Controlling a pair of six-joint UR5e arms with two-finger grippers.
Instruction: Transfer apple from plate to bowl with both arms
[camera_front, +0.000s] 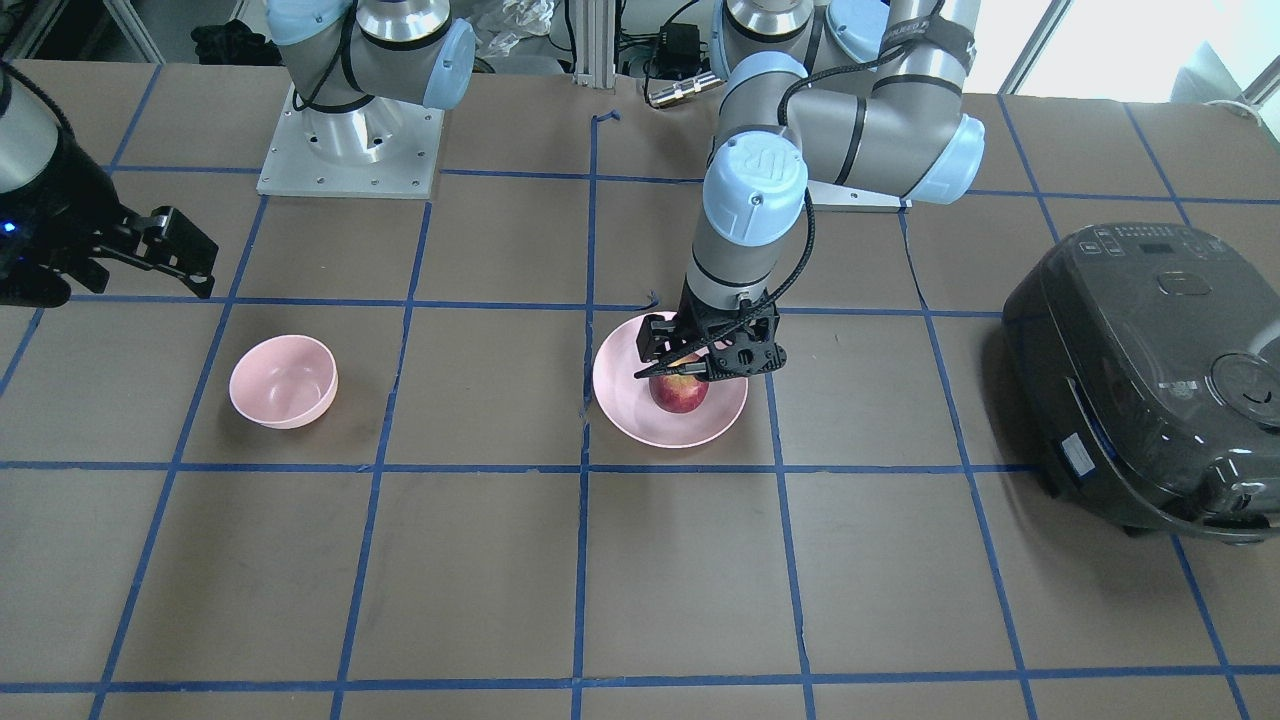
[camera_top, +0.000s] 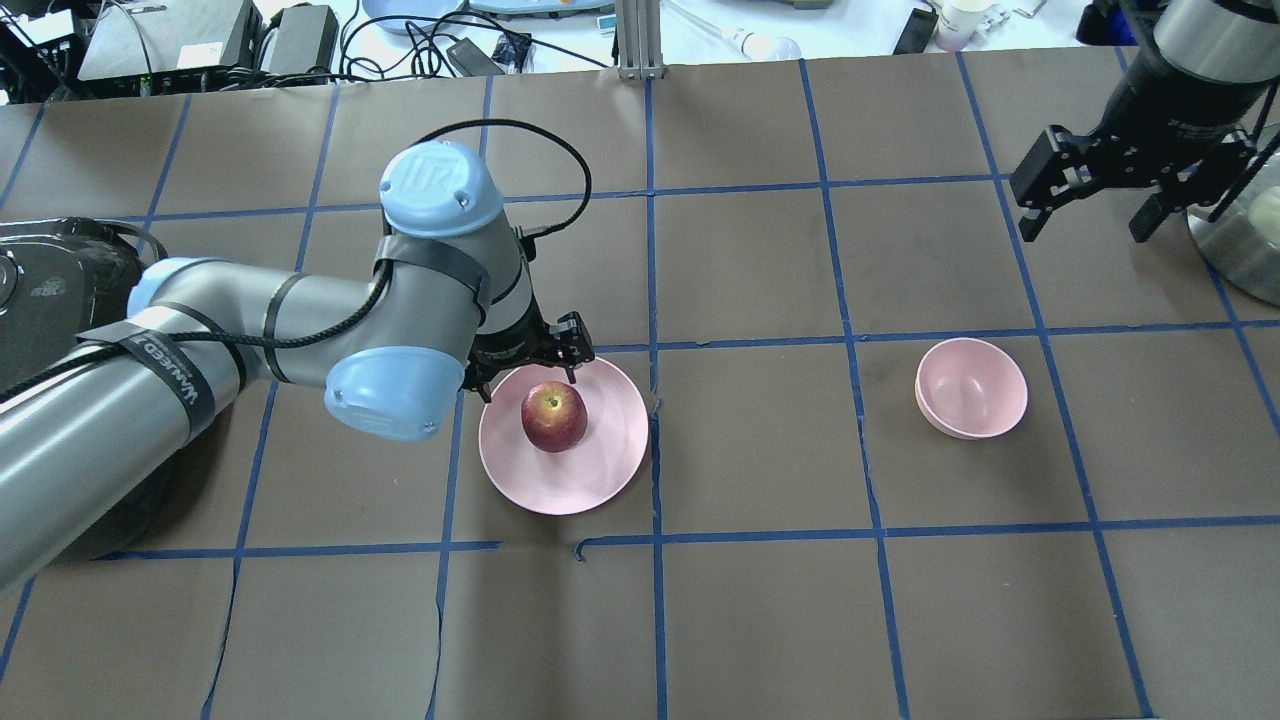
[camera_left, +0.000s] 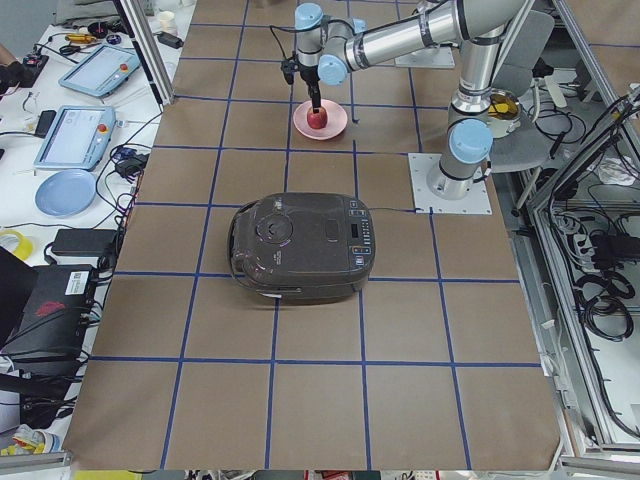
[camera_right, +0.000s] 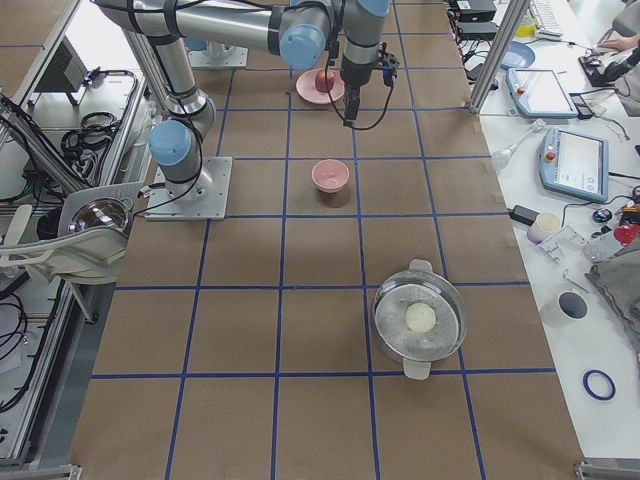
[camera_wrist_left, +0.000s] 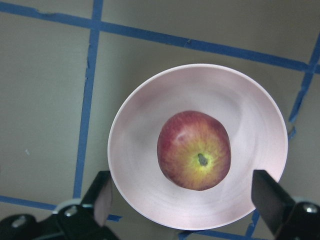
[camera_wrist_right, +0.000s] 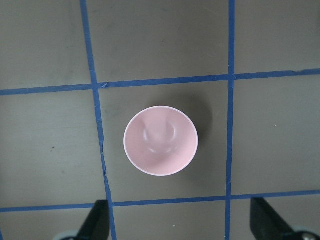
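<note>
The dark red apple (camera_front: 680, 393) (camera_top: 553, 416) sits upright in the middle of the wide pink plate (camera_front: 625, 400) (camera_top: 600, 460). My left gripper (camera_front: 705, 350) (camera_top: 530, 365) hangs open just above the apple, one finger on either side. In the left wrist view the apple (camera_wrist_left: 194, 150) lies centred on the plate (camera_wrist_left: 250, 110), between the open fingertips (camera_wrist_left: 102, 195). The small pink bowl (camera_front: 283, 380) (camera_top: 972, 387) stands empty, well apart from the plate. My right gripper (camera_front: 150, 255) (camera_top: 1090, 195) is open and empty, high above and beyond the bowl (camera_wrist_right: 161, 147).
A dark rice cooker (camera_front: 1150, 380) (camera_left: 300, 245) stands on the robot's left side of the table. A metal pot with a lid (camera_right: 420, 318) stands at the right end. Blue tape lines grid the brown table top.
</note>
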